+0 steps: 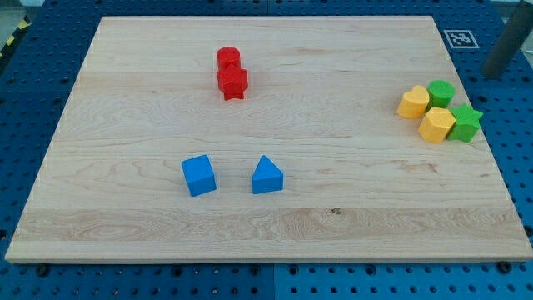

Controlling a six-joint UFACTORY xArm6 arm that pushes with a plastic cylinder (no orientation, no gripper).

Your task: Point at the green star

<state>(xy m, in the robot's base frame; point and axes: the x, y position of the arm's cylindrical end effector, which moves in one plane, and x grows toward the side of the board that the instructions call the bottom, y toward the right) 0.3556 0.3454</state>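
Note:
The green star lies near the board's right edge, touching a yellow hexagon on its left. A green cylinder and a yellow heart sit just above and to the left of them in the same cluster. A dark rod comes in at the view's top right, and my tip is off the wooden board, above and slightly right of the green star. It touches no block.
A red cylinder and a red star sit together at the upper middle-left. A blue cube and a blue triangular block lie apart at the lower middle. A printed marker is beyond the board's top right corner.

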